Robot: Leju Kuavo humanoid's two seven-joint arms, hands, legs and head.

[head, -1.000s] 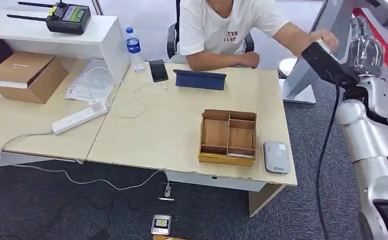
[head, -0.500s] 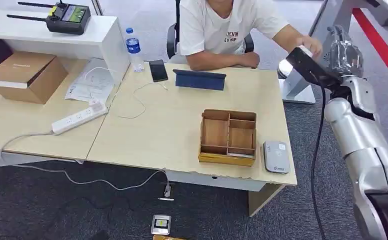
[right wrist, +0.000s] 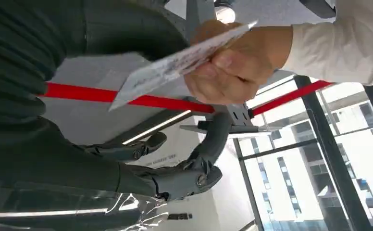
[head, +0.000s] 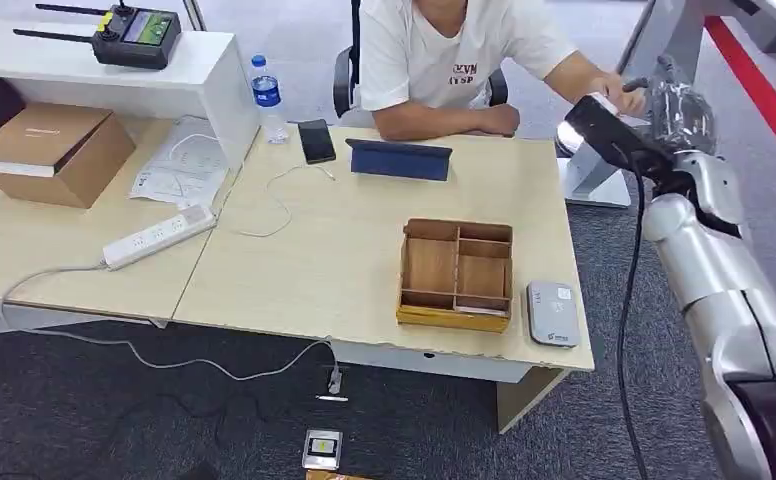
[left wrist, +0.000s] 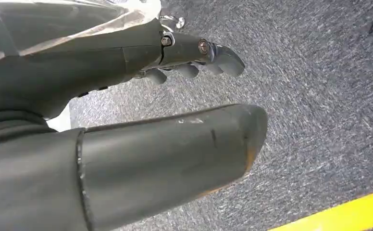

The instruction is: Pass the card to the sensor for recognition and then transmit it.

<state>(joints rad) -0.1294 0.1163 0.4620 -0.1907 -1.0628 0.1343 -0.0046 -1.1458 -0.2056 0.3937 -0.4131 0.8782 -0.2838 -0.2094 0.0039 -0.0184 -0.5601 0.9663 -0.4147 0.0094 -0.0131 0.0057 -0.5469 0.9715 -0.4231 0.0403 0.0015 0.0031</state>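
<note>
white card (right wrist: 175,65); grey sensor (head: 551,314)

Wooden tray (head: 456,273) stands beside sensor (head: 551,313); tabletop (head: 344,240) elsewhere holds phone, tablet, bottle, cables, power strip and papers.

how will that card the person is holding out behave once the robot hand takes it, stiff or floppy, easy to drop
The card looks thin and flat, held straight by one edge in the person's hand, so probably stiff and light. Its printed face looks smooth, so it may slip between the fingers of the right robot hand, which are still apart and not touching it.
</note>
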